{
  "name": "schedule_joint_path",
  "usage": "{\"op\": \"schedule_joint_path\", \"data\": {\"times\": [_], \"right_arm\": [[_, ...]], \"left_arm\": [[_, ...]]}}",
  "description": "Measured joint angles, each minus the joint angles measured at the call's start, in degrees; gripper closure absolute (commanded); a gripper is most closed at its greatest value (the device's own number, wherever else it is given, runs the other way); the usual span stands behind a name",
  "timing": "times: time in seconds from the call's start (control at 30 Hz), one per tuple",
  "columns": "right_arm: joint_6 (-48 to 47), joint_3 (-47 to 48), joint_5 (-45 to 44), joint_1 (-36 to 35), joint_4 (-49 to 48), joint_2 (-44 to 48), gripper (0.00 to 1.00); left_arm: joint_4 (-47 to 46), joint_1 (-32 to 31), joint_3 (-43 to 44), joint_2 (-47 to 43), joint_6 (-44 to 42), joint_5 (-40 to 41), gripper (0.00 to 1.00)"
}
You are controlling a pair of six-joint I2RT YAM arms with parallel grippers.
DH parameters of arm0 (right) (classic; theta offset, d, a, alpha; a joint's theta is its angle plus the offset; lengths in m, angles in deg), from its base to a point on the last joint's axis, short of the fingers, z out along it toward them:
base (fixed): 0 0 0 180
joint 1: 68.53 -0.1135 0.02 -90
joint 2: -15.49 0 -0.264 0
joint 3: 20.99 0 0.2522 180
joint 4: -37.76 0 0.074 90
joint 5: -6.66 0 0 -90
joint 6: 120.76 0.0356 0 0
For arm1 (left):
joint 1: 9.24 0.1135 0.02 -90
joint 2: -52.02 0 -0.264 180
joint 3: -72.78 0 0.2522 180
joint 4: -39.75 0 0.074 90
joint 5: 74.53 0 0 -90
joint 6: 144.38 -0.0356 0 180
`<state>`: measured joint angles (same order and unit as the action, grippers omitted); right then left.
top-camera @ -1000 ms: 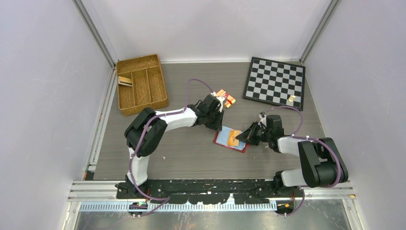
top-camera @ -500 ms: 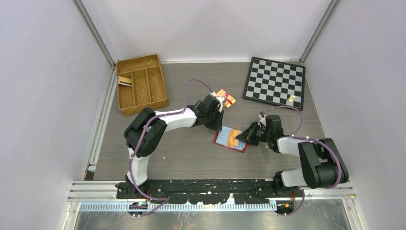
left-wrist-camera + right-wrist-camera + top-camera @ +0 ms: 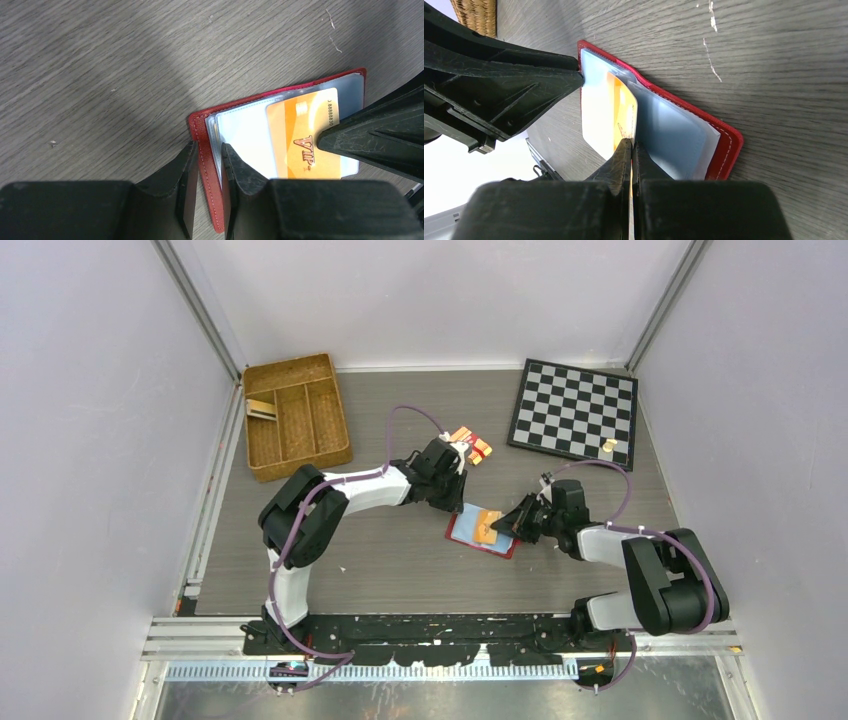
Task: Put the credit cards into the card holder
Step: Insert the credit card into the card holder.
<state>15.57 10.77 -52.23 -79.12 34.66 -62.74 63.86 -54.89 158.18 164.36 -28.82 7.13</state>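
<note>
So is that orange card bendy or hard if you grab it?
Probably a bit bendy: the orange card looks bowed as the right gripper pinches just one edge. Likely light, being so thin. Its glossy face could be slippery.

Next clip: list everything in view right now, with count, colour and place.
dark-red leather card holder: one, open, mid-table, bluish clear sleeves showing
orange VIP plastic card: one, among those sleeves
orange-and-red banded pack: one, beyond the left wrist
brown wicker divided tray: one, far left, small tan block inside
black-and-white checkerboard: one, far right, small tan piece on it
grey wood-grain table: one, under everything
left pincer: black, shut on the holder's red cover
right pincer: black, shut on the card's edge
</note>
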Motion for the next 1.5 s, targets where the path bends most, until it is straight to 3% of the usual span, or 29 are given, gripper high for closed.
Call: {"op": "schedule_joint_path", "data": {"times": [0.7, 0.97, 1.23, 1.5], "right_arm": [[3.8, 0.7, -4.3, -4.8, -3.3, -2.5, 0.93], [5.1, 1.7, -7.1, -7.1, -1.9, -2.3, 0.80], [3.4, 3.2, -12.4, -7.4, 11.0, 5.5, 0.59], [-0.5, 6.6, -14.0, -7.4, 21.9, 8.5, 0.57]], "left_arm": [[-0.8, 0.0, -0.7, -0.4, 1.0, 0.0, 0.78], [-1.0, 0.0, -2.1, -1.5, 1.7, 0.0, 0.73], [3.1, -0.1, -3.7, -3.8, 2.9, -0.4, 0.63], [5.0, -0.2, -6.4, -8.9, 5.4, -1.5, 0.54]]}}
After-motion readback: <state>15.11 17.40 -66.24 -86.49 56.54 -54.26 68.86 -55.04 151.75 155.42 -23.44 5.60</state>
